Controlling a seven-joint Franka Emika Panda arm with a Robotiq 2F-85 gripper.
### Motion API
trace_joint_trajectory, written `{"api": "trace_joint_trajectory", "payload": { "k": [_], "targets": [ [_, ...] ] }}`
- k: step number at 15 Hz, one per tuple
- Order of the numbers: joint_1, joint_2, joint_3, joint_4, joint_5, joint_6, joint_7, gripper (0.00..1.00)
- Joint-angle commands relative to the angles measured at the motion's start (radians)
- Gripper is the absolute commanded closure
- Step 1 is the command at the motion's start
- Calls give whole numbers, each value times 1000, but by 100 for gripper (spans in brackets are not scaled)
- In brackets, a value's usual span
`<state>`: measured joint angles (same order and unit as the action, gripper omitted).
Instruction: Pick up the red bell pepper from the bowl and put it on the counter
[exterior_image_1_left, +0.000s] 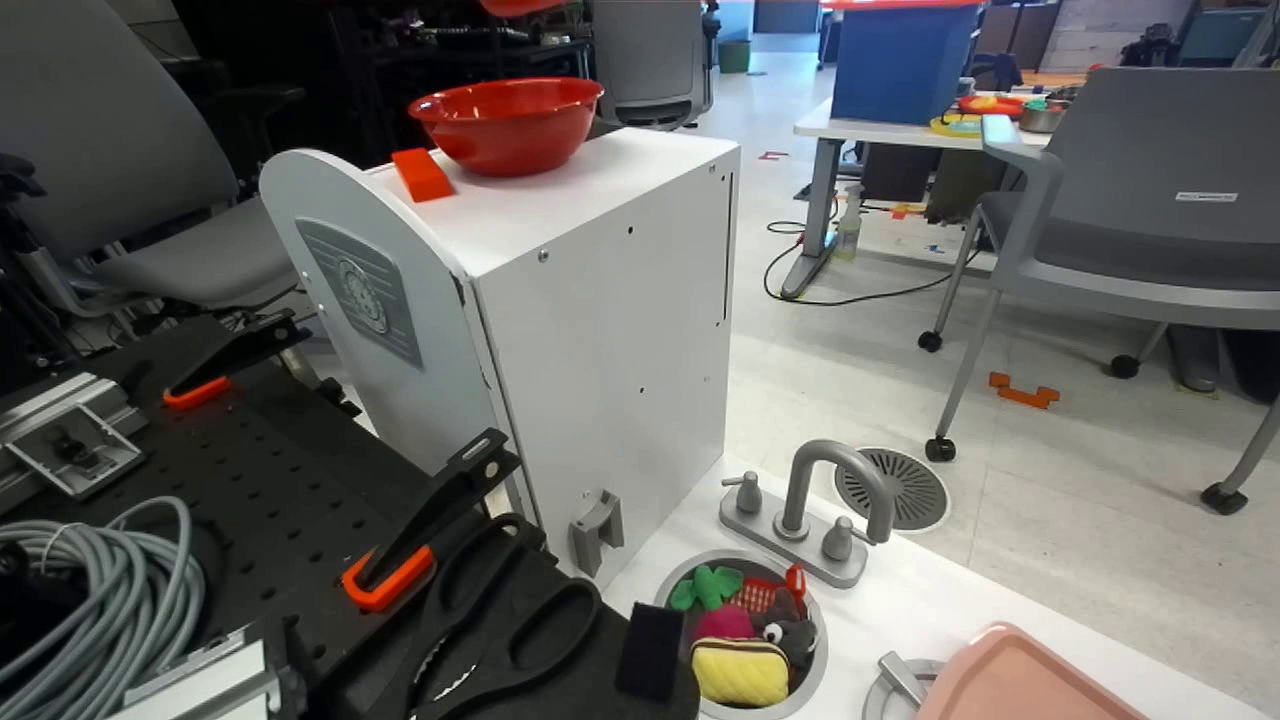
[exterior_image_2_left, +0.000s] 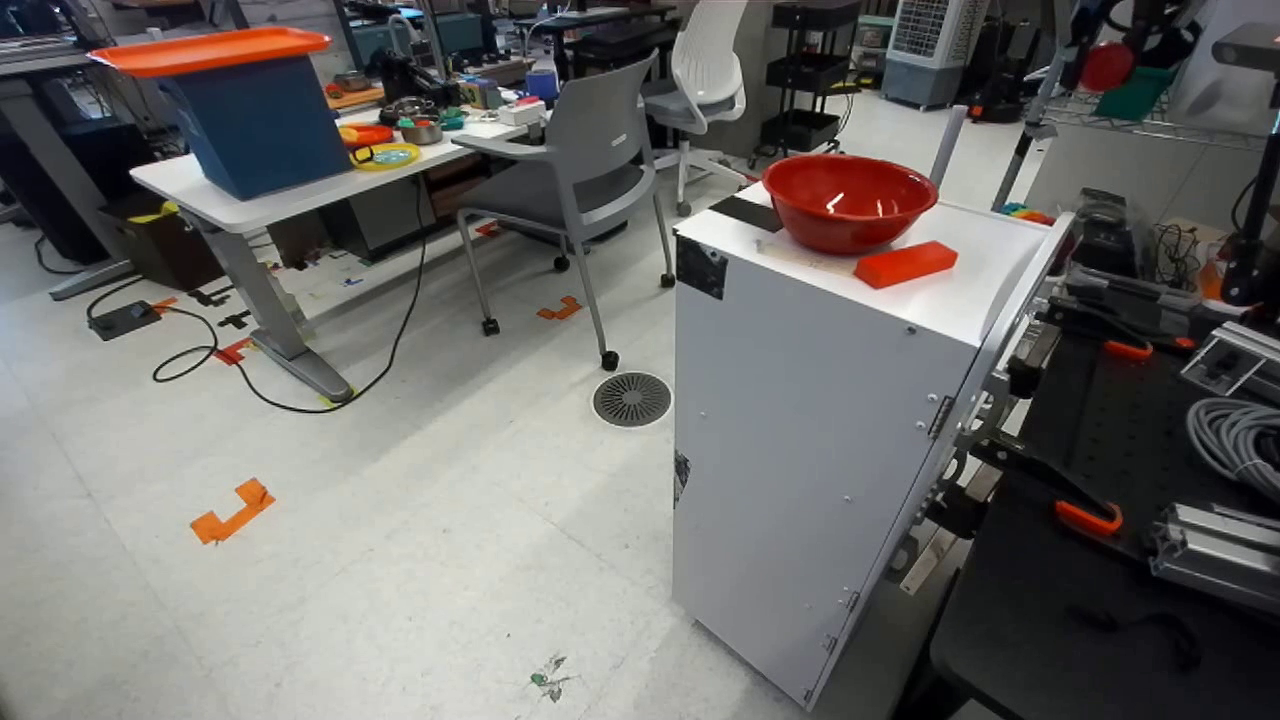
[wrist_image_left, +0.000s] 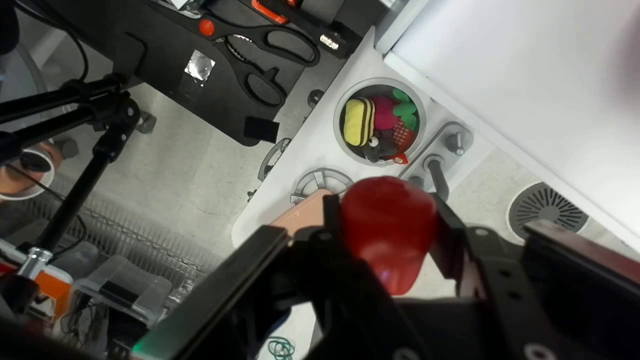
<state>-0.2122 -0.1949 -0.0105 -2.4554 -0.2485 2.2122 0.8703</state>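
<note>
the claw (wrist_image_left: 388, 212) had it, clenched! its fingers (wrist_image_left: 330, 209) pressed on either side of the red bell pepper (wrist_image_left: 389, 245), black against glossy red. the pepper was up in the air, blurred at such close range, and from the wrist view claw and pepper together hid part of the pink board (exterior_image_1_left: 1020, 690) and the base of the tap (exterior_image_1_left: 798, 490) below. how high it hung, i could not tell. over on the table (exterior_image_1_left: 640, 165), the flat white top of the tall cabinet (exterior_image_1_left: 620, 330), the red bowl (exterior_image_1_left: 505, 130) stood upright, rim flared, light glinting off its inside. just beside it lay an orange-red block (exterior_image_2_left: 906, 264); whether the two touched was hard to call from where i stood. and down beside the cabinet, what a crowd in the round sink (exterior_image_1_left: 818, 645)! a striped yellow pouch (exterior_image_1_left: 740, 672), a green leafy piece (exterior_image_1_left: 707, 588), a magenta bit (exterior_image_1_left: 722, 620) and a grey toy (exterior_image_1_left: 797, 640) with a white eye, all packed in together, with the grey tap just beside the rim. off to the side, black scissors (wrist_image_left: 252, 33) lay on a black surface (wrist_image_left: 220, 110), their handles spread apart.
</note>
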Motion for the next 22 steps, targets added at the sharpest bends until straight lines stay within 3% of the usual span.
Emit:
{"api": "trace_joint_trajectory", "payload": {
  "k": [1,6,12,17,22],
  "targets": [
    [54,91,19,56,-17,-10,1,82],
    [113,175,9,91,15,27,-15,82],
    [141,241,-1,141,-81,44,102,82],
    [145,266,-3,149,152,139,18,82],
    [159,285,-1,142,220,160,-13,82]
  ]
}}
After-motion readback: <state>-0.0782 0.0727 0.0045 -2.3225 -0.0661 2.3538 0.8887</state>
